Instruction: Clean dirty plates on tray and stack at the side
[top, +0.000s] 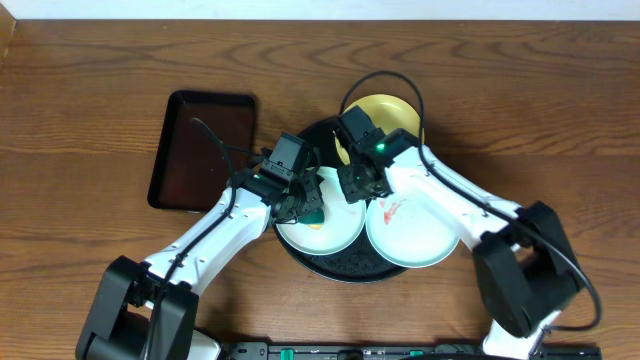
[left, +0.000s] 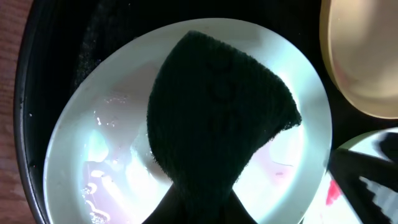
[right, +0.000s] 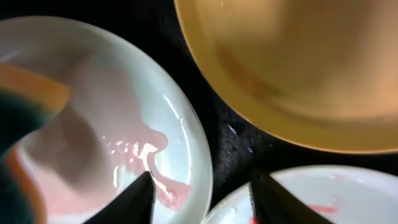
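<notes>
Overhead: black tray (top: 345, 268) at mid-table with three plates on it. The yellow plate (top: 395, 108) is far, the left plate (top: 338, 236) near-left, and the right plate (top: 425, 245) near-right with a red smear. The left gripper (top: 303, 205) is over the middle of the left plate, clamped on a green sponge (top: 316, 213). The right gripper (top: 358, 186) sits over that same plate's right-hand rim, close to where the plates nearly meet. Both arms are therefore at one plate, the left at its centre and the right at its edge. The right jaw gap is not readable from here. Left wrist: the sponge covers the plate's centre, with a pink watery film on the bare surface to its left. Its own fingers are hidden; the sponge narrows to the bottom edge, so I take the grip as fully closed. One dark finger (left: 367, 183) of the other arm shows at lower right. Right wrist: the fingers (right: 134, 199) are partway apart with nothing pinched. The left plate's rim runs up between them, with the plate to the left and the tray floor to the right. Only this view shows the straddle. Judgement: closing here would pinch that rim to steady the plate for scrubbing.
</notes>
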